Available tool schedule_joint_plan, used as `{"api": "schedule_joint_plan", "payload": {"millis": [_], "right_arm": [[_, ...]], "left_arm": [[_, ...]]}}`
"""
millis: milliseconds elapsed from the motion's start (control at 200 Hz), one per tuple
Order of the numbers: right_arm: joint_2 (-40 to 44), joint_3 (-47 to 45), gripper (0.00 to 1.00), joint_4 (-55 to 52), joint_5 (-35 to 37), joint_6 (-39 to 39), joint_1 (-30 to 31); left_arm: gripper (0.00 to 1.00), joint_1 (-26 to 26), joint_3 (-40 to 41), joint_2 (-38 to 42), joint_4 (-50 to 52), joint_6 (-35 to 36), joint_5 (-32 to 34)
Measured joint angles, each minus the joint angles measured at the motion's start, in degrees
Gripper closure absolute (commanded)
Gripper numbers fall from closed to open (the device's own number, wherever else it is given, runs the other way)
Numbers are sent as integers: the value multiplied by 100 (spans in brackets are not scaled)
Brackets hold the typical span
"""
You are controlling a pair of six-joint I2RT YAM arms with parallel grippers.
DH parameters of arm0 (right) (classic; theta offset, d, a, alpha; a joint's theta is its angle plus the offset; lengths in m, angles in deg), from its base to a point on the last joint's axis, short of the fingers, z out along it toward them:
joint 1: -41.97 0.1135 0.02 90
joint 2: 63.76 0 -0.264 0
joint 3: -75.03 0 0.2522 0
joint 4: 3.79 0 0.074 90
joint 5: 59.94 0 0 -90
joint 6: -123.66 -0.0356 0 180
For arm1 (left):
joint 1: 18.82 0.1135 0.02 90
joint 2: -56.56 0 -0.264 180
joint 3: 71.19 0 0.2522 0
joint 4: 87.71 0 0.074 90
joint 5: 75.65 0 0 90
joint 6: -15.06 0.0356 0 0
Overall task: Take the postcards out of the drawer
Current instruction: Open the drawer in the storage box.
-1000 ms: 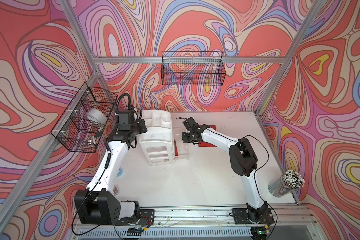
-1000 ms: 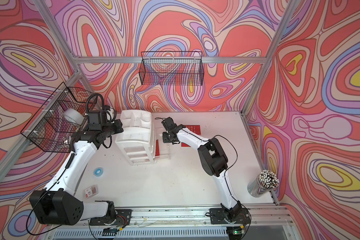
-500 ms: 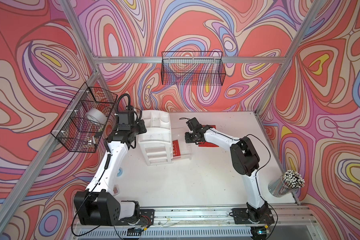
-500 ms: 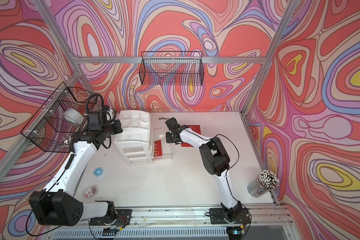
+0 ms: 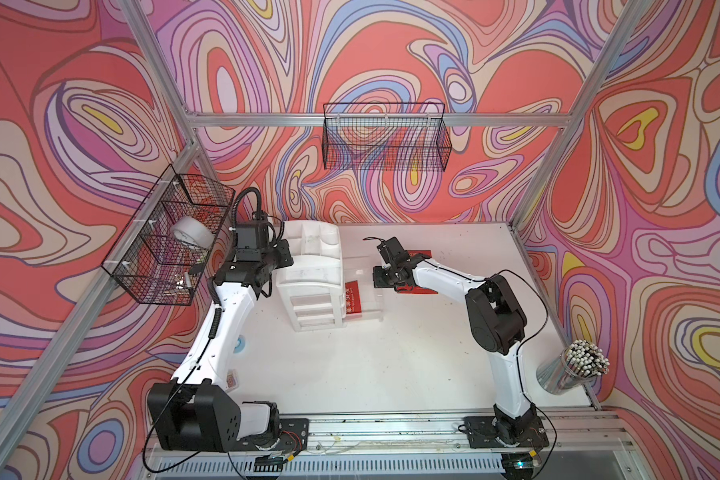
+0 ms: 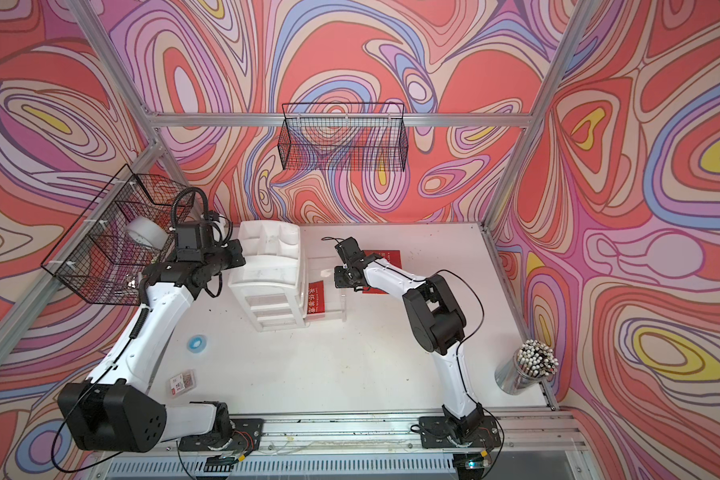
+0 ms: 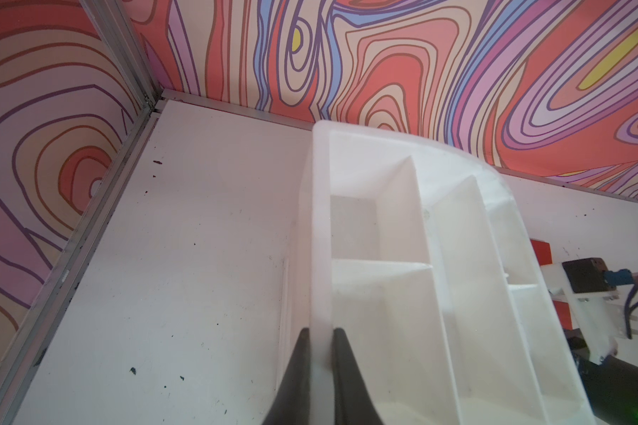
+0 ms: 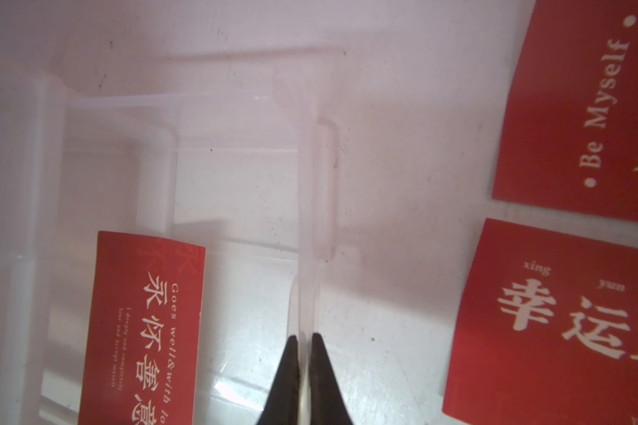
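Both top views show the drawer unit (image 5: 312, 270) near the table's (image 5: 391, 365) back left corner. Its clear drawer (image 5: 372, 299) is pulled out toward the right. One postcard (image 5: 353, 297) lies inside the drawer, close against the drawer unit. Two postcards (image 5: 419, 254) lie on the table just beyond the drawer, partly under the right arm. The right gripper (image 5: 381, 277) sits at the drawer's outer wall. The left gripper (image 5: 285, 259) is at the drawer unit's left side.

Left wrist view: the left gripper (image 7: 321, 333) is clamped on the outer wall of the drawer unit's top tray, probably to steady it.

Right wrist view: the right gripper (image 8: 303, 338) is pinched shut on the drawer's thin front wall. The postcard (image 8: 144, 331) lies flat in the drawer, apart from the fingertips. The two postcards (image 8: 560, 331) outside lie side by side on the table.

Two of three look done and one is left. The right gripper would likely have to let go of the drawer and reach in for it.
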Motion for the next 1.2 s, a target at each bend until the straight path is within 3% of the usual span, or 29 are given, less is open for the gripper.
{"api": "schedule_joint_plan", "payload": {"millis": [546, 656, 841, 1197], "right_arm": [[-2, 59, 92, -120, -262, 289, -225], [-2, 26, 88, -101, -262, 293, -232], [-2, 26, 71, -129, -262, 323, -275], [363, 26, 69, -208, -260, 352, -291]], "left_arm": [[100, 0, 0, 0, 2, 15, -20], [100, 0, 0, 0, 2, 15, -24], [100, 4, 0, 0, 4, 17, -24], [100, 4, 0, -2, 2, 15, -39]]}}
